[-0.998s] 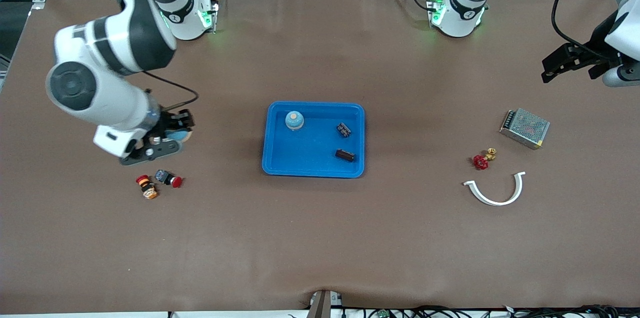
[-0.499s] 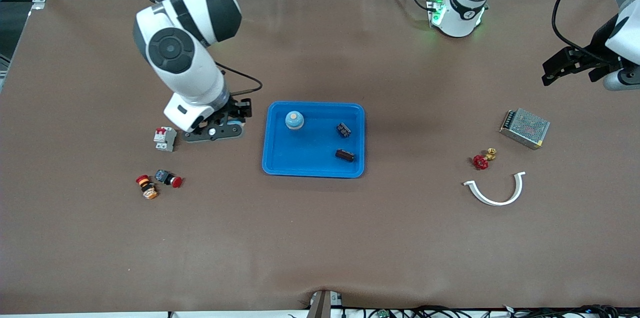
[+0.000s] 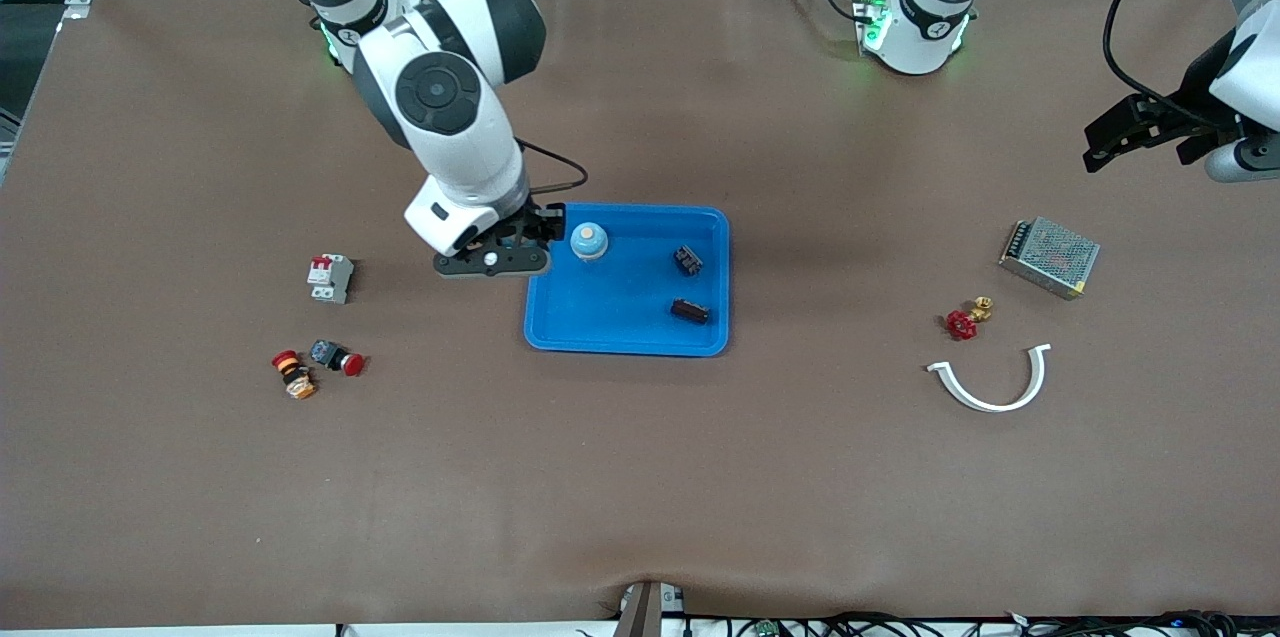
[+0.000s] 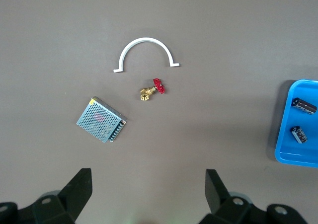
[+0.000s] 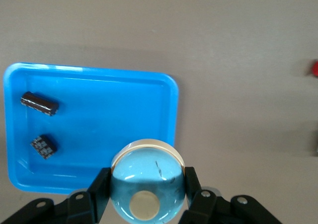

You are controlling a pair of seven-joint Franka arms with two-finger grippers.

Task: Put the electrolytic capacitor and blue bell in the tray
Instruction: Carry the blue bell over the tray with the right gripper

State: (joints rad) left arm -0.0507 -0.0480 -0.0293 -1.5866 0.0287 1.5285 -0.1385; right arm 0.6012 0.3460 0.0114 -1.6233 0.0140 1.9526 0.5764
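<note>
The bright blue tray lies mid-table and also shows in the right wrist view. In it are a light blue bell and two dark capacitors. My right gripper hovers over the tray's edge toward the right arm's end. It is shut on a second blue bell, which the hand hides in the front view. My left gripper waits open and empty above the left arm's end of the table; its fingertips stand wide apart.
A white-and-red breaker and two red push buttons lie toward the right arm's end. A metal mesh box, a red-handled brass valve and a white half ring lie toward the left arm's end.
My right gripper has carried the bell from the right arm's end of the table to the tray's edge, uncovering the breaker. The left arm has barely moved.
</note>
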